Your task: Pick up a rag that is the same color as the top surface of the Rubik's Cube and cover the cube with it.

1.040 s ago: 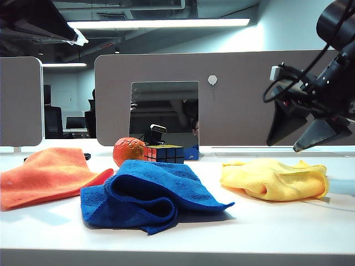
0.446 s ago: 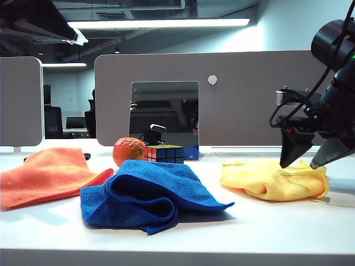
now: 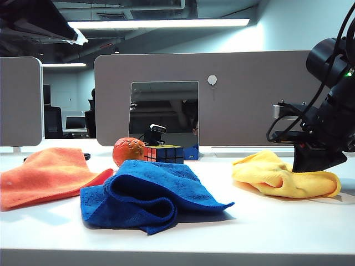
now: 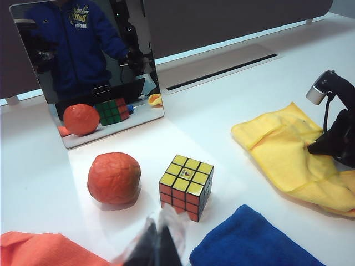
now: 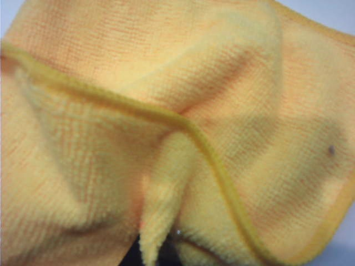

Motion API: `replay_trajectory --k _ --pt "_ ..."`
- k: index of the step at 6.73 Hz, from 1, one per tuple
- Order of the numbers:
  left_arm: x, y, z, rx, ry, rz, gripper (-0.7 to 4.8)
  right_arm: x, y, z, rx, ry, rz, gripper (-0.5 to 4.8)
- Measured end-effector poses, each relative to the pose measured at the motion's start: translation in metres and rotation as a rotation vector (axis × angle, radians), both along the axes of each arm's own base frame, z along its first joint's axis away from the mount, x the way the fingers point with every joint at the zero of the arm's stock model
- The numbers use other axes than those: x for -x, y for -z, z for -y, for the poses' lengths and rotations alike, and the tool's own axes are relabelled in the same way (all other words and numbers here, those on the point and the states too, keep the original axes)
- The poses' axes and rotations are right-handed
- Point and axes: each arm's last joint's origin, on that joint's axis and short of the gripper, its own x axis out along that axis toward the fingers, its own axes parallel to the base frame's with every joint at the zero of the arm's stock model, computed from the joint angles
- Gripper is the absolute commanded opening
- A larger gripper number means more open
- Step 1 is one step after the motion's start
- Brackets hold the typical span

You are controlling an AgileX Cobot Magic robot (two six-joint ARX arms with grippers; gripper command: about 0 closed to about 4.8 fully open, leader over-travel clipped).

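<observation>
Right tool (image 3: pixel 312 166) clamped on yellow rag (image 3: pixel 277 176), left tool (image 4: pixel 158 244) together high above the table, no legible writing.

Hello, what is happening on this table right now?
The right hand is shut on the yellow rag, pinching a fold of it on the right side of the table. The Rubik's Cube, yellow face up, stands uncovered beside an orange fruit before a mirror. The left hand hovers high above the table, holding nothing. Blue and orange cloths lie untouched.
</observation>
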Motion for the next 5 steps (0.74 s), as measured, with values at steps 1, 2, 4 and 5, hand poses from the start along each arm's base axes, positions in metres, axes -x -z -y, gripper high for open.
replay_trajectory --k 1,2,4,5 --pt "0.000 0.000 0.000 0.000 0.000 0.000 -0.05 0.002 -0.002 0.000 -0.004 -0.004 -0.006 -0.01" --pt "0.000 0.000 0.000 0.000 0.000 0.000 -0.05 0.008 -0.015 0.000 -0.040 -0.031 0.016 -0.01" --pt "0.000 0.000 0.000 0.000 0.000 0.000 -0.05 0.021 -0.079 -0.001 -0.157 -0.112 0.295 -0.01" --pt "0.000 0.000 0.000 0.000 0.000 0.000 -0.05 0.024 -0.094 -0.003 -0.251 -0.158 0.363 -0.01"
